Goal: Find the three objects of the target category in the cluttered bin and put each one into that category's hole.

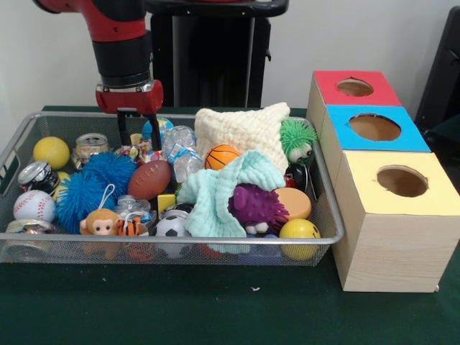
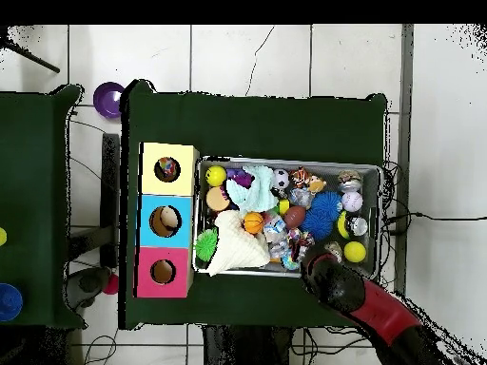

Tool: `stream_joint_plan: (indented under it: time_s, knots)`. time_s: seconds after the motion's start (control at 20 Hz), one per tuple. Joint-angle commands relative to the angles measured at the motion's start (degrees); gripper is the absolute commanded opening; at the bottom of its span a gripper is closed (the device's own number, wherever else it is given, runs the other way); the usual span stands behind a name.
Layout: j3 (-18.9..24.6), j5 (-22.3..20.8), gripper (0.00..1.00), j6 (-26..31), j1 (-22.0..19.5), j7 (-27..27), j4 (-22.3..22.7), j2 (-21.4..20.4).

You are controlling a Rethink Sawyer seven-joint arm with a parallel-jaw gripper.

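The silver wire-mesh bin (image 1: 327,188) is full of mixed toys; it also shows in the overhead view (image 2: 380,171). My gripper (image 1: 138,140) hangs open and empty over the bin's back edge, just above some crinkly wrappers (image 1: 136,152) and behind a brown football (image 1: 149,179). In the overhead view the gripper (image 2: 306,255) is at the bin's near rim. Three wooden boxes stand beside the bin, each with a round hole: red top (image 1: 356,87), blue top (image 1: 375,127), yellow top (image 1: 402,181). Small balls lie about: basketball (image 1: 222,156), soccer ball (image 1: 171,227), baseball (image 1: 34,205), yellow ball (image 1: 51,152).
A cream knitted cloth (image 1: 241,129) and a mint cloth (image 1: 223,190) cover part of the pile. Blue fuzzy balls (image 1: 93,183), a purple spiky toy (image 1: 255,206), a green fuzzy toy (image 1: 297,136), a monkey (image 1: 99,223) and cans (image 1: 91,146) crowd the bin. The table is green (image 1: 215,302).
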Motion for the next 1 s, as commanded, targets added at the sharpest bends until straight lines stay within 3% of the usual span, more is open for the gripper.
stream_joint_plan:
  time_s: [0.05,0.3,0.35,1.0]
  knots:
    - [1.36,-1.4,1.0,-0.51,0.83,7.88,-2.39,2.16]
    - [1.48,-3.05,1.0,-1.33,0.79,6.78,-2.94,2.31]
    - [1.53,-3.16,0.0,-1.42,0.75,6.84,-2.95,2.32]
    - [2.03,-1.95,0.0,6.86,0.52,5.29,-0.77,-4.12]
